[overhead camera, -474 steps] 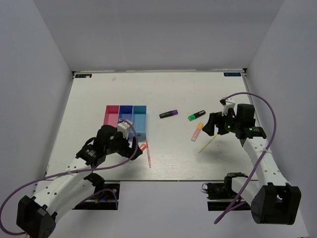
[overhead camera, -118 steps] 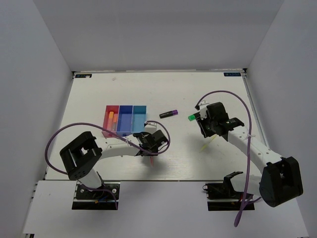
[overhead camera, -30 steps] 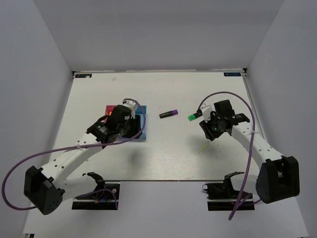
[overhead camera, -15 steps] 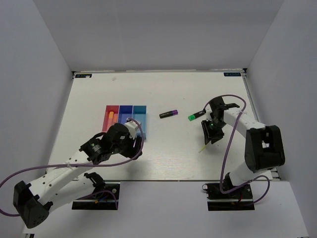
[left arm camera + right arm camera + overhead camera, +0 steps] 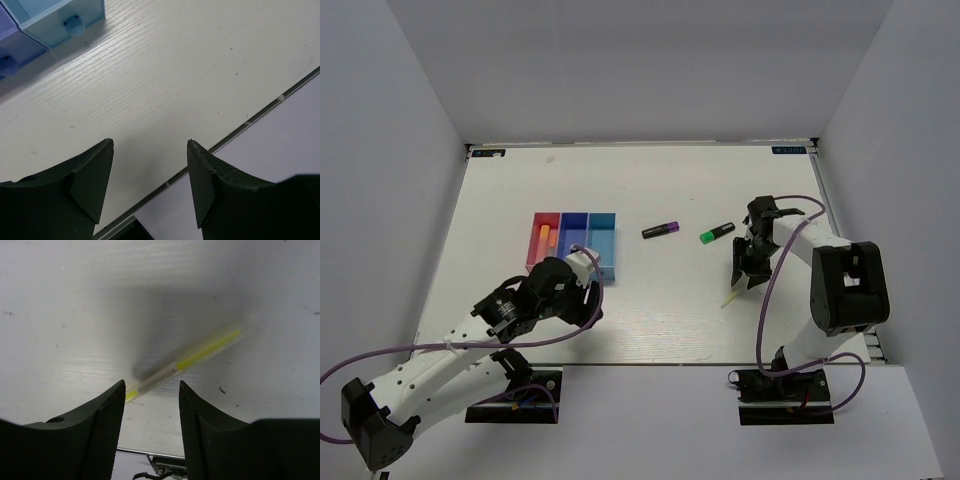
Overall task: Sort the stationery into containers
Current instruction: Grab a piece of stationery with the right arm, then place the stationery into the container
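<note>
Three joined bins stand at centre left: pink-red (image 5: 535,248), dark blue (image 5: 574,232) and light blue (image 5: 604,238). An orange marker (image 5: 545,238) lies in the pink-red bin. A purple-ended highlighter (image 5: 661,230) and a green-ended highlighter (image 5: 717,234) lie on the table. A pale yellow pen (image 5: 731,296) lies slanted; in the right wrist view the pen (image 5: 192,359) is just ahead of my open, empty right gripper (image 5: 151,390). That gripper (image 5: 745,273) points down over it. My left gripper (image 5: 588,302) is open and empty, just in front of the bins (image 5: 60,15).
The table's near edge (image 5: 240,127) runs close under my left gripper (image 5: 150,150). White walls enclose the table on three sides. The right arm's purple cable (image 5: 770,290) loops beside the pen.
My left gripper has drawn back from above the bins toward the near edge, open. My right gripper has lowered over the yellow pen.
</note>
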Controlling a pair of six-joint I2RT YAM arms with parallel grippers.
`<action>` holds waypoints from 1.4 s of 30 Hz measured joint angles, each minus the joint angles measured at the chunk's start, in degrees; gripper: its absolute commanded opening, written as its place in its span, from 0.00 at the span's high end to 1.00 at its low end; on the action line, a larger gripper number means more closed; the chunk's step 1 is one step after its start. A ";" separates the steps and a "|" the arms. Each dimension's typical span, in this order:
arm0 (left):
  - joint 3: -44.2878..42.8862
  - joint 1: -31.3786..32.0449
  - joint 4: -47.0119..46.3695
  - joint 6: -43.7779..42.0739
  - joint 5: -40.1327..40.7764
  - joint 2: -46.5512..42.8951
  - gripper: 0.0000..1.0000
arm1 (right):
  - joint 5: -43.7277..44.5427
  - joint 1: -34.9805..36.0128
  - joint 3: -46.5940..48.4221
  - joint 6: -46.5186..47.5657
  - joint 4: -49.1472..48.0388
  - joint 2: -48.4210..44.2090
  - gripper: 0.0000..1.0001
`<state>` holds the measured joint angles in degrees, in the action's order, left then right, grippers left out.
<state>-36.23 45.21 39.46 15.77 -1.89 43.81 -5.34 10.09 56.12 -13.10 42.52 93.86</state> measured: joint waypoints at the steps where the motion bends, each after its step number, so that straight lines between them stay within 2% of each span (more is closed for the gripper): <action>1: 0.07 0.00 0.02 -0.04 0.04 -0.07 0.29 | 0.35 -0.02 0.00 -0.50 -0.66 0.57 0.52; 5: 0.13 0.00 0.26 -0.11 0.26 -0.24 0.29 | 2.45 0.00 0.15 -2.56 -1.88 2.49 0.52; 10: 0.22 0.02 0.59 -0.33 0.44 -1.01 0.29 | 4.24 0.04 0.11 -4.48 -2.21 2.49 0.58; 15: 0.35 0.02 0.68 -0.57 0.90 -2.78 0.28 | 6.16 0.11 0.09 -5.49 -2.36 2.67 0.73; 16: 0.48 0.02 0.68 -0.70 1.01 -3.39 0.28 | 6.45 0.11 0.13 -5.66 -2.34 2.78 0.79; 18: 1.01 0.02 0.85 -0.76 1.51 -5.03 0.28 | 6.73 0.09 0.48 -5.86 -2.10 3.19 0.83; 19: 1.29 0.02 0.96 -0.76 1.79 -5.90 0.28 | 6.75 0.11 0.79 -6.01 -2.10 3.48 0.89; 24: 2.56 0.02 1.36 -0.79 3.21 -9.33 0.27 | 5.20 0.13 2.29 -6.12 -2.19 4.81 0.99; 35: 3.91 0.02 1.68 -1.20 7.43 -13.73 0.27 | -8.79 1.79 8.11 -2.99 -6.75 6.64 1.00; 38: 4.42 0.02 1.62 -1.11 10.82 -16.65 0.27 | -12.31 3.91 12.37 -0.85 -6.45 4.94 1.00; 42: 5.44 0.02 1.36 -0.61 16.59 -21.22 0.27 | -16.17 8.46 23.23 1.77 -6.47 4.31 1.00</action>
<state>-30.79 45.23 40.82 15.16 14.70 22.59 -21.52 18.55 79.35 -11.33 36.05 98.17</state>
